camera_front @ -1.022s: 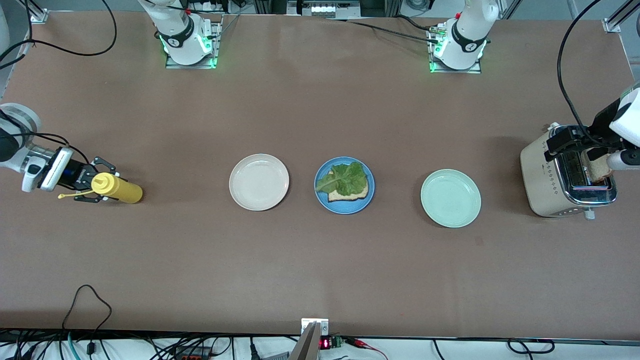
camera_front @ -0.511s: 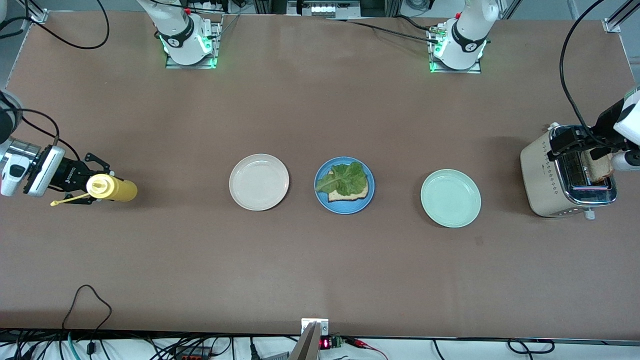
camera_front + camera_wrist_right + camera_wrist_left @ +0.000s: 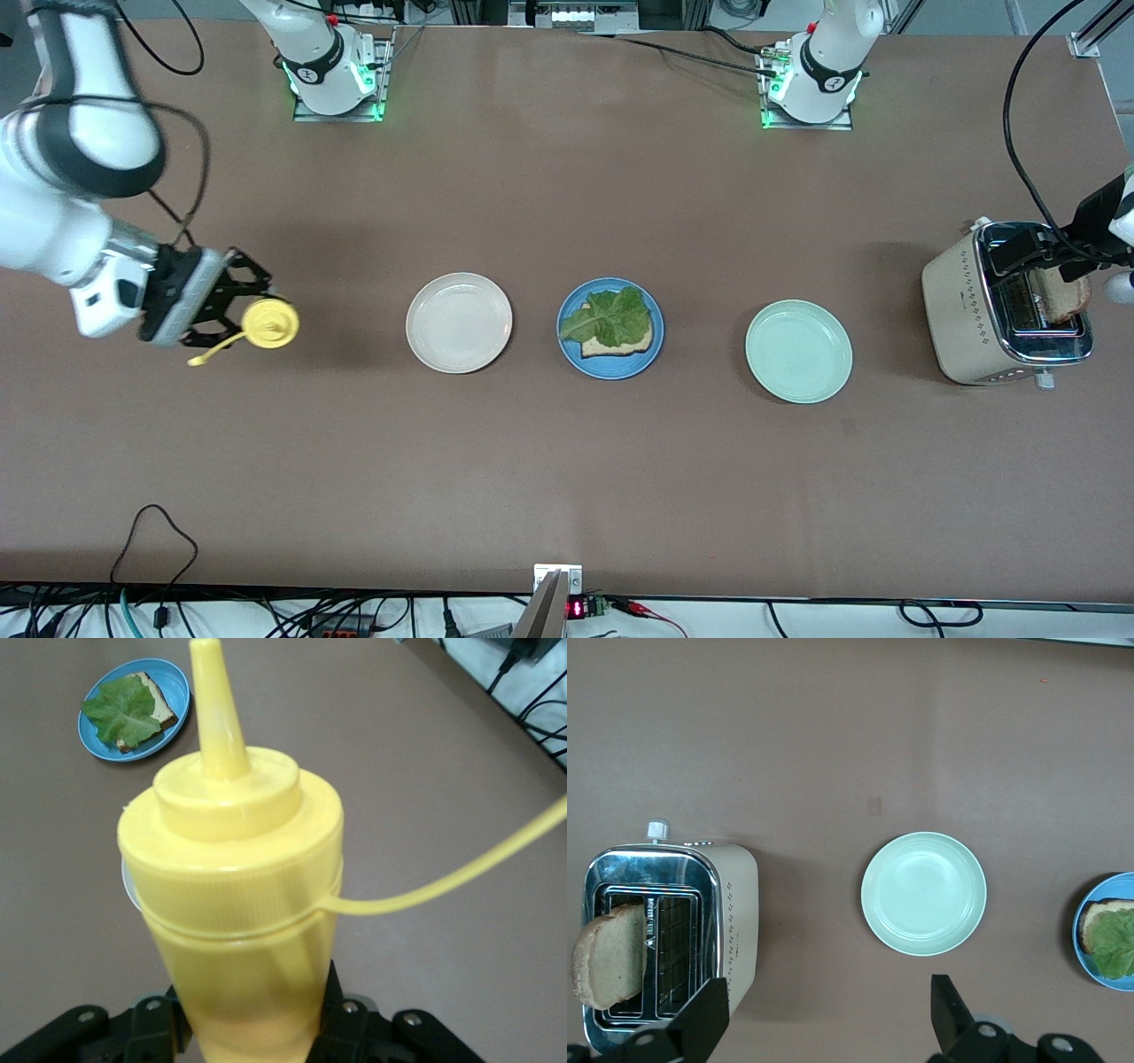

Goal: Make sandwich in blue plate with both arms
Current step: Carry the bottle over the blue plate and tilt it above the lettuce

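Right gripper (image 3: pixel 232 312) jaws clamped on upright yellow bottle (image 3: pixel 268 323), blue plate (image 3: pixel 609 329) toward left arm's end; left gripper (image 3: pixel 824 1014) jaws wide, empty, over toaster (image 3: pixel 979 310).

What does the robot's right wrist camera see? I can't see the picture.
A yellow squeeze bottle fills the view, held upright by the right gripper, its cap strap sticking out sideways. Farther off on the brown table is a blue plate with bread and lettuce.
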You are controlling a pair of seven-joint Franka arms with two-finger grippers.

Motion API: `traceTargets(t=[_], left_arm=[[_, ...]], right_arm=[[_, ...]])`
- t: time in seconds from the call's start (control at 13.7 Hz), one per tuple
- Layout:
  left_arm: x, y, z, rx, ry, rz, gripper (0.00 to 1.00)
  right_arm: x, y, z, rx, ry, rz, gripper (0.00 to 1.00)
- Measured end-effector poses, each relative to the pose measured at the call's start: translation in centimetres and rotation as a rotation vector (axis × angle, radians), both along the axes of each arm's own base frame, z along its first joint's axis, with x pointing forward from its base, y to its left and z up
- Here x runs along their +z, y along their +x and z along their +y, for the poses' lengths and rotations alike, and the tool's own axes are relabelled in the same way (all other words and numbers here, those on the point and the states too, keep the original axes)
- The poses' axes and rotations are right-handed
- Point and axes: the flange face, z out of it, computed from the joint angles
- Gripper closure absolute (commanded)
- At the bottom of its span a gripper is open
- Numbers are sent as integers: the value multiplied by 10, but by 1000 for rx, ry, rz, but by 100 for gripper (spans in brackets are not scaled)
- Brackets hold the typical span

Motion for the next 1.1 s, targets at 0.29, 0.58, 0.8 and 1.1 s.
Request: traceTargets(t=[0.29,0.58,0.8,1.1], left_arm=[[-1,0,5,8,0,4,0],[-2,-1,6,10,0,8,0],[-2,0,4,4,-1,6,0],[-5,3,1,1,1,-20,0]], right_arm=[[5,-20,95,-51,-152,47,100],[-6,-61,197,-17,-306,38,100],[-27,-90,251,27,-414,8,100],[-72,-138,328,104,-522,-34,100]])
